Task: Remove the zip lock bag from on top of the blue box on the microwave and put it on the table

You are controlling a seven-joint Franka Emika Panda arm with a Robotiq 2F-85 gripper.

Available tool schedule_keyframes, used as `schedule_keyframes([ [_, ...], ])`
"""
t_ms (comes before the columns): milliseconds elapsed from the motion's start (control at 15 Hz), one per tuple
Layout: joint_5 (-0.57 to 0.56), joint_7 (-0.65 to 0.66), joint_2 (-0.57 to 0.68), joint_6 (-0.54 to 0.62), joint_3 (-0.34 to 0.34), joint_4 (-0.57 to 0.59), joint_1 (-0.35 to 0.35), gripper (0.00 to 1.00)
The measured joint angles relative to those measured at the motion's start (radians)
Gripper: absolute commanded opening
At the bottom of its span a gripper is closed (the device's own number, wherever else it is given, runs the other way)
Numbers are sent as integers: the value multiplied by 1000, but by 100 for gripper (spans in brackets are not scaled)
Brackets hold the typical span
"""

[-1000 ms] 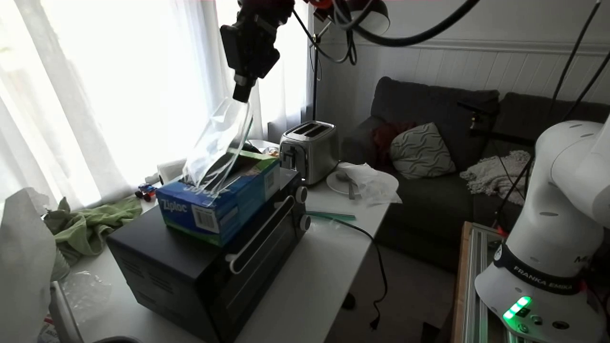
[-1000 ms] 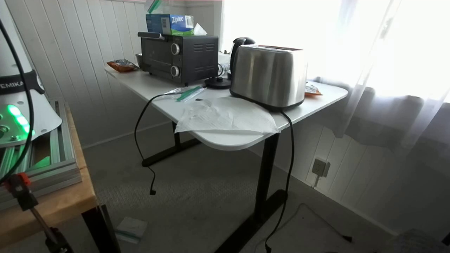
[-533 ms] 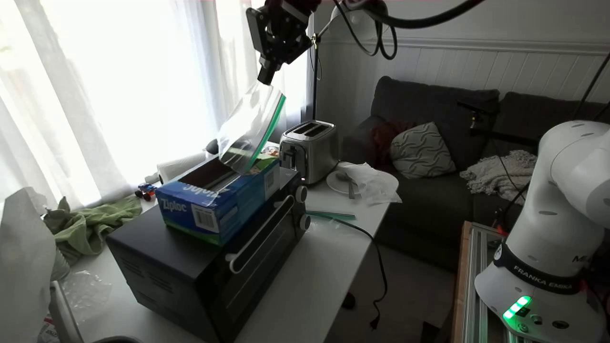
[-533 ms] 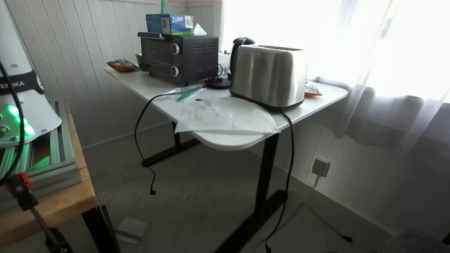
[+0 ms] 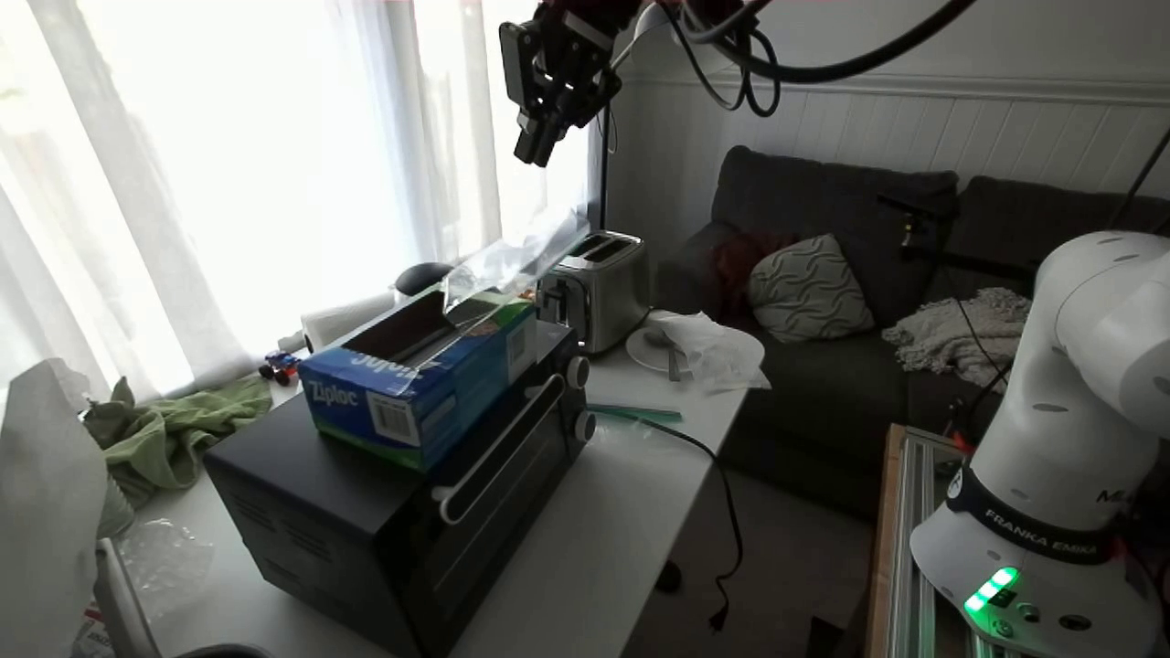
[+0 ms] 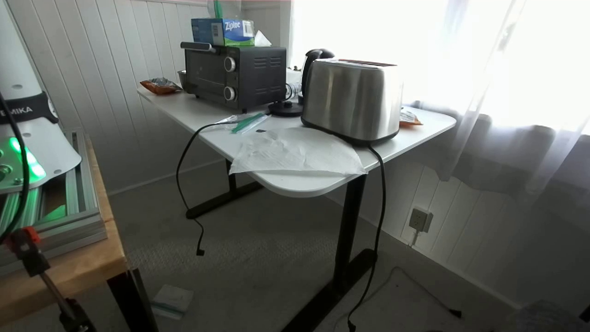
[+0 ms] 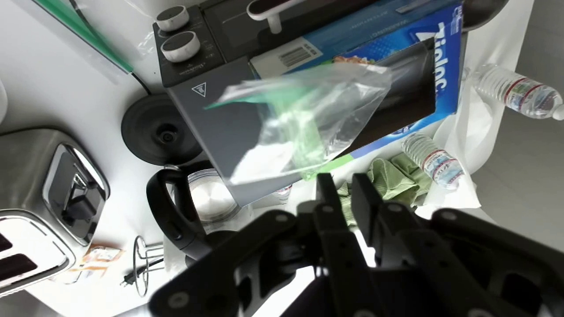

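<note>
The clear zip lock bag (image 5: pixel 521 260) has a green strip. It hangs over the far end of the blue Ziploc box (image 5: pixel 457 397), below my gripper and apart from it. The wrist view shows the bag (image 7: pixel 304 119), blurred, over the box (image 7: pixel 447 75) and the black oven (image 7: pixel 216 119). The box stands on the oven (image 5: pixel 311 493), its top opening uncovered. My gripper (image 5: pixel 531 163) is above the bag. In the wrist view its fingers (image 7: pixel 342 178) are a little apart with nothing between them. An exterior view shows only the bag's lower part (image 6: pixel 228 9) above the box.
A steel toaster (image 5: pixel 599 292) stands beyond the oven on the white table (image 5: pixel 585 548). A plate (image 5: pixel 644 352) with thin wrapping lies near it. A kettle (image 7: pixel 176 220) stands behind the oven. Another green-striped bag (image 6: pixel 251 123) and a black cord (image 5: pixel 722 484) lie by the table's edge.
The gripper held the bag over the box and moved right and up with it. Now the fingers have parted, and the bag has come free and dropped toward the box's far end.
</note>
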Motion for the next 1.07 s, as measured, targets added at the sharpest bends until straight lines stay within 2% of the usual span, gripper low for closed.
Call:
schedule_keyframes([
  [733,0,-1,0,0,0,0,0,18],
  [800,0,-1,0,0,0,0,0,43],
  [867,0,-1,0,0,0,0,0,44],
  [1067,0,-1,5,-47,-2,0,-7,63],
])
